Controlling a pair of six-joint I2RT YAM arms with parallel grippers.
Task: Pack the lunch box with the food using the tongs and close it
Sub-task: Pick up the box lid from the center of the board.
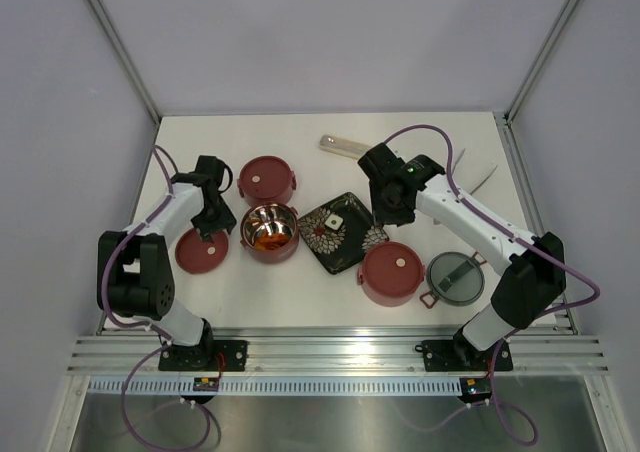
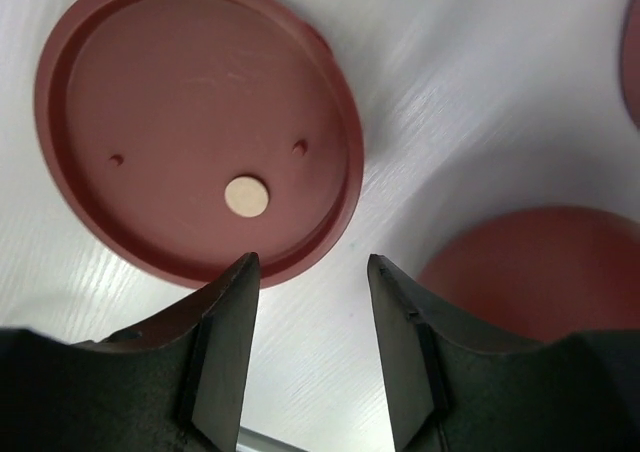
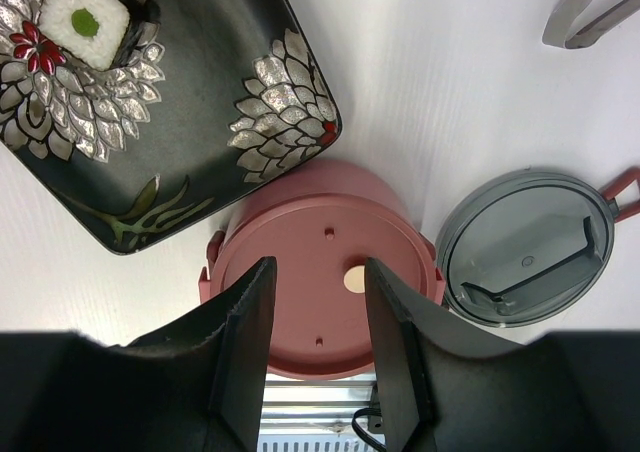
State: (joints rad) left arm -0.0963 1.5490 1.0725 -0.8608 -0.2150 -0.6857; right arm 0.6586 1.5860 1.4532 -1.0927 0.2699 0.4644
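The gripper (image 2: pixel 312 262) is hovering over the white desk (image 2: pixel 470 102), its jaws standing apart with nothing between them. A red lid (image 2: pixel 195 122) is lying flat just beyond the left finger, showing a beige spot and two small holes. A red bowl (image 2: pixel 530 267) is sitting at the right.

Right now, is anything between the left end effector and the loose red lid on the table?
Nothing visible does. The left end effector hangs open and empty over the edge of the flat lid; the open bowl sits off to one side.
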